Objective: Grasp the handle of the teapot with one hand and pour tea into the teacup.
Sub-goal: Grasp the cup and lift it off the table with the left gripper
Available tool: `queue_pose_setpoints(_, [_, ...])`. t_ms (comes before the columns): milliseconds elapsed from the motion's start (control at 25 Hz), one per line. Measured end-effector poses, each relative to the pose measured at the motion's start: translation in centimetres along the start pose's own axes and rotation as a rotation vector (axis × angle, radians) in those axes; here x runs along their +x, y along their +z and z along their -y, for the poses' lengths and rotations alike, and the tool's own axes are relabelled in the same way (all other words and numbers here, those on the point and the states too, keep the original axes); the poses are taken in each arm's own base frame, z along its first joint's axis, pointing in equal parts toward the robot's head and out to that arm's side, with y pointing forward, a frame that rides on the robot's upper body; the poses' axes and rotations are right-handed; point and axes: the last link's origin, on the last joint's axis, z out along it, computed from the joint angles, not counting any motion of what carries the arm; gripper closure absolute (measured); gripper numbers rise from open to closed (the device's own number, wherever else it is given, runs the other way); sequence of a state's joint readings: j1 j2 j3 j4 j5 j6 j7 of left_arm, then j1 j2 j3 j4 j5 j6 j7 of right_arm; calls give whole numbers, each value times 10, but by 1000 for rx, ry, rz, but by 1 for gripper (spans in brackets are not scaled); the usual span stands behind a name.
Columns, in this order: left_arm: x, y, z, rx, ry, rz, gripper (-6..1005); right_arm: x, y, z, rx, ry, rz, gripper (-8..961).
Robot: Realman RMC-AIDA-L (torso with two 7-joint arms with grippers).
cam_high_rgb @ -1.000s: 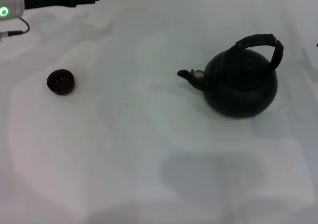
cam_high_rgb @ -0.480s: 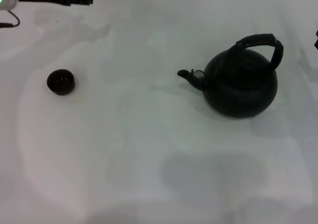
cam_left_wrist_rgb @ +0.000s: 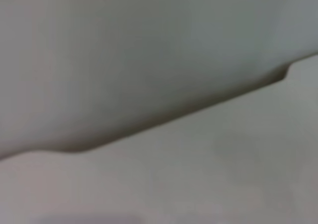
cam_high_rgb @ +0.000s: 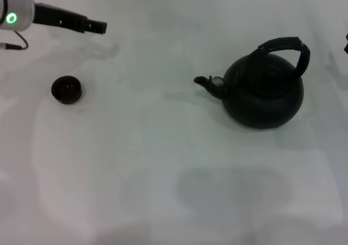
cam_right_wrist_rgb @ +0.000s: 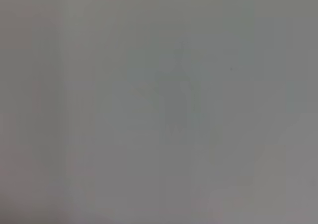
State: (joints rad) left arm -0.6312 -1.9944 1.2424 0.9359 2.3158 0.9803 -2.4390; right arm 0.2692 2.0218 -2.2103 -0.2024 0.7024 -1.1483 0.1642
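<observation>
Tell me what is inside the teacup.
The teacup sits upright and alone on the white table, far from the teapot. Its inside shows only dark; whether it holds any liquid cannot be told.

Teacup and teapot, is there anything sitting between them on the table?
No. In the head view, the white table is bare between the teacup and the teapot, whose spout points toward the cup.

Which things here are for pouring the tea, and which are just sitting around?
For the tea job:
- teapot
- handle arched over its top
- teacup, far off toward the robot's left of the pot
- left gripper, up behind the cup, touching nothing

Just there:
- table, white, under everything
</observation>
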Motion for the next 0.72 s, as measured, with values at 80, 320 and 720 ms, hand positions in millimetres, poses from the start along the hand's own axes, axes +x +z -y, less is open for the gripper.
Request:
queue_pose_setpoints(80, [-6,0,1,3,-7,21,167,0,0,0,-1,0,1,88])
queue_pose_setpoints(320, [-21,0,4,21,-19,99,172,-2,4,-1,-6,-1,8,89])
queue_pose_setpoints(720, [-30,4,-3,24,22,176,181,-6,9,-2,-13,-5,17,91])
